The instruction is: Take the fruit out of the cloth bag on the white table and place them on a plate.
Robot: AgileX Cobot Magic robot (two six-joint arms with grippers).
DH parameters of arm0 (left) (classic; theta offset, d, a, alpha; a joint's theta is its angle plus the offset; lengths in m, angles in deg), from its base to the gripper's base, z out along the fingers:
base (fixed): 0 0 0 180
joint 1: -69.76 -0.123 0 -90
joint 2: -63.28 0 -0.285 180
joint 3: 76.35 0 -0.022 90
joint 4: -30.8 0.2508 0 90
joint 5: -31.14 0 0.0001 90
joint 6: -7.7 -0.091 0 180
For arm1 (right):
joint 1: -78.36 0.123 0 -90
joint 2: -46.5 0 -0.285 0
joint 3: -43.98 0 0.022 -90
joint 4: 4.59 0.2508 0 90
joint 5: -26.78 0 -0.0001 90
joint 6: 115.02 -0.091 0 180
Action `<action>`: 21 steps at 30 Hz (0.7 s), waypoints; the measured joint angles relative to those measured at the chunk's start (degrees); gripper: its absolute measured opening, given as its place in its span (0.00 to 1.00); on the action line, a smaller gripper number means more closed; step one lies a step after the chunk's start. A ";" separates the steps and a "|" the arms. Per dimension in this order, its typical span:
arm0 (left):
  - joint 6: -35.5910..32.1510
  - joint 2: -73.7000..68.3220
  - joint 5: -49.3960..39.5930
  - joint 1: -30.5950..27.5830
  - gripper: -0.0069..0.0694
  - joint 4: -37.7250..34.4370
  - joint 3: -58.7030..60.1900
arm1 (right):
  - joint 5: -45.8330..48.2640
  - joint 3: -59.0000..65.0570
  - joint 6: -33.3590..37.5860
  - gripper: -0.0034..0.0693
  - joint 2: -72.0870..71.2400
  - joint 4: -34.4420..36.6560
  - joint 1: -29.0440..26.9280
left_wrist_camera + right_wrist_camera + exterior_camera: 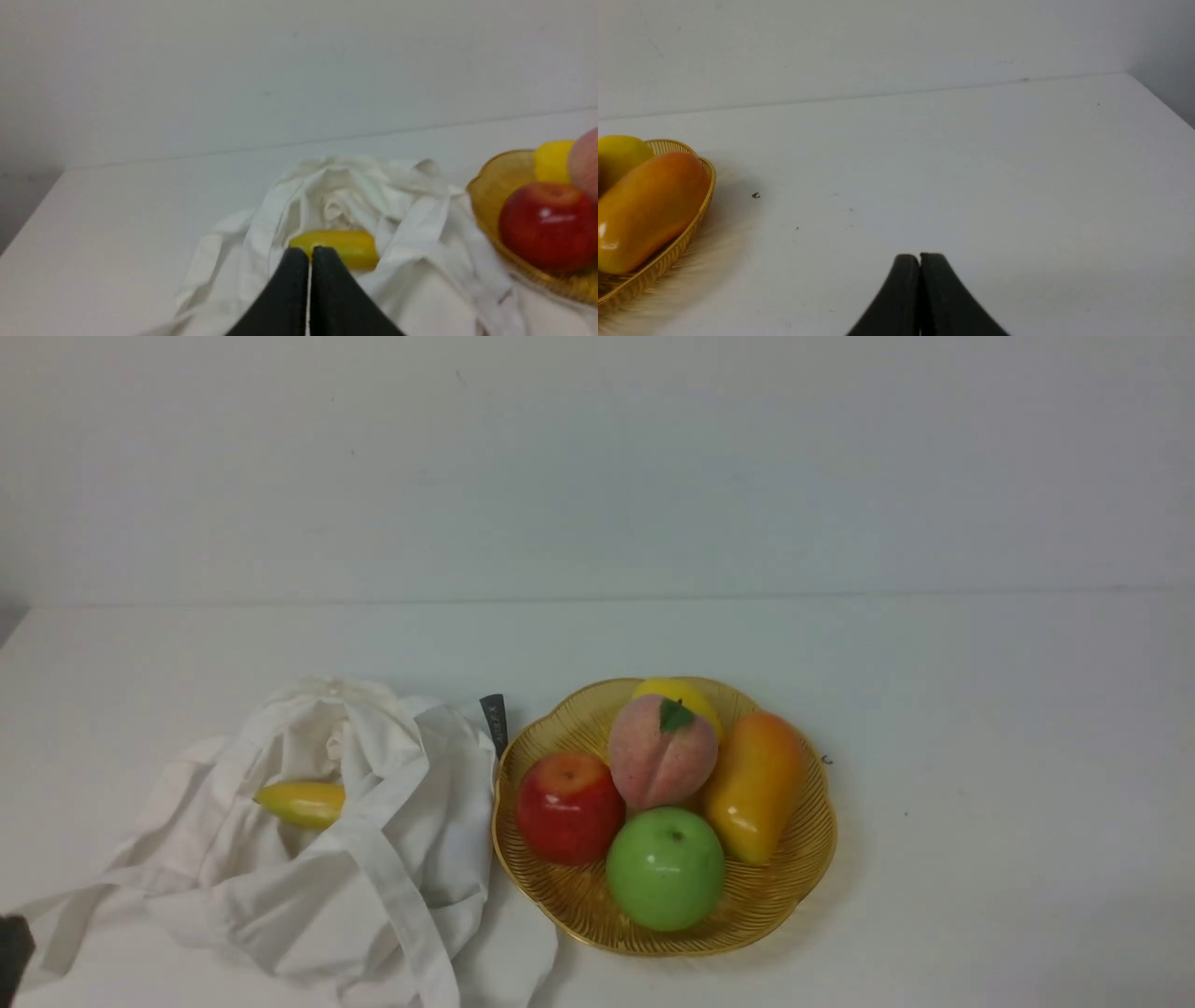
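The cloth bag point(373, 821) lies crumpled on the white table point(980, 709), left of the plate point(794, 896). A yellow tapered fruit point(303, 803) lies in the bag's open mouth, also seen as the yellow fruit point(345, 245) in the left wrist view. The pink peach point(661, 754) with a green leaf rests on the plate. My left gripper point(309, 251) is shut and empty, hanging short of the yellow fruit and the bag point(420, 224). Only a dark corner of it shows at the front view's lower left. My right gripper point(920, 256) is shut and empty over bare table, right of the plate point(698, 219).
The plate also holds a red apple point(568, 807), a green apple point(665, 868), an orange-yellow mango point(754, 784) and a yellow fruit point(689, 695) behind the peach. The bag's dark label tab point(495, 721) stands beside the plate's rim. A white wall backs the table.
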 joint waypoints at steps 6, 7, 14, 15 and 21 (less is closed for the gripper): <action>0.00 1.27 -0.27 -0.36 0.08 1.07 7.94 | 0.00 0.00 0.00 0.03 0.00 0.00 0.00; 0.00 1.27 -1.02 -0.30 0.08 1.42 8.02 | 0.00 0.00 0.00 0.03 0.00 0.00 0.00; -0.13 1.27 -1.46 -0.20 0.08 1.53 8.02 | 0.00 0.00 0.00 0.03 0.00 0.00 0.00; -0.13 1.27 -1.46 -0.20 0.08 1.53 8.02 | 0.00 0.00 0.00 0.03 0.00 0.00 0.00; -0.13 1.27 -1.46 -0.20 0.08 1.53 8.02 | 0.00 0.00 0.00 0.03 0.00 0.00 0.00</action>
